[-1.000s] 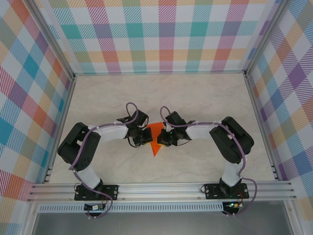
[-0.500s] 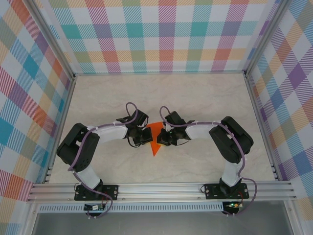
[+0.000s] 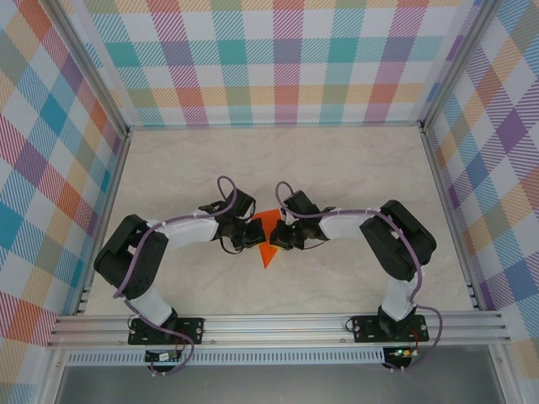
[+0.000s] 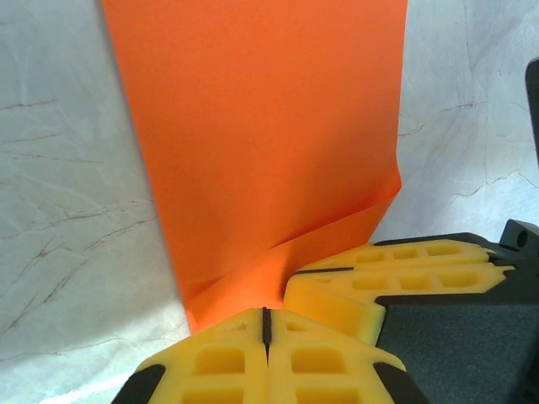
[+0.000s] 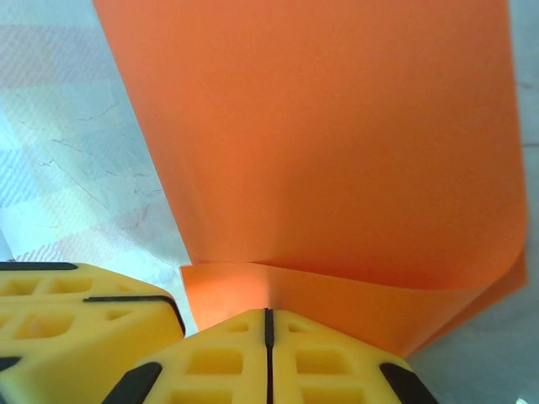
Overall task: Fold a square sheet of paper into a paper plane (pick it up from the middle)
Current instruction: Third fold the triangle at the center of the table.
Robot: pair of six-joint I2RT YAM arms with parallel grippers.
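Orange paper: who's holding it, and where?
Both. Left gripper and right gripper have fingers shut on the orange paper, pinching its folded side edges, one each side.

The table (image 3: 337,168) is a pale, marble-patterned slab with thin grey veins, filling the middle of the top view. One piece of orange paper (image 3: 268,249) lies on it just below the frame's centre, a triangle with its point toward the bottom edge. In the left wrist view the paper (image 4: 269,126) runs down the table (image 4: 67,210), its lower edge lifted.
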